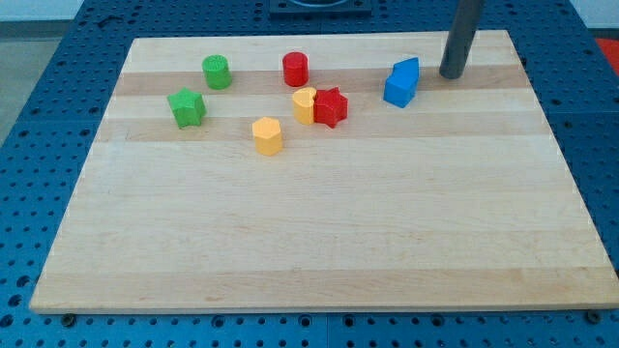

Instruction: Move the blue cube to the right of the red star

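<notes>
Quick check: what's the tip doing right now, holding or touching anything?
My tip: holds nothing; rests on the board at the view's right of the blue cube, a small gap between them.

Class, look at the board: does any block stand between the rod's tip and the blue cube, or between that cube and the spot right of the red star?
Nothing visible: my tip sits right of the blue cube, no block between; bare board separates it from the red star.

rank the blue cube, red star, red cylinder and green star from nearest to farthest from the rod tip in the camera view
Measured from my tip, near the view's top right:
1. blue cube, just to the tip's left
2. red star, further left, touching a yellow block
3. red cylinder, top centre
4. green star, far left
</notes>
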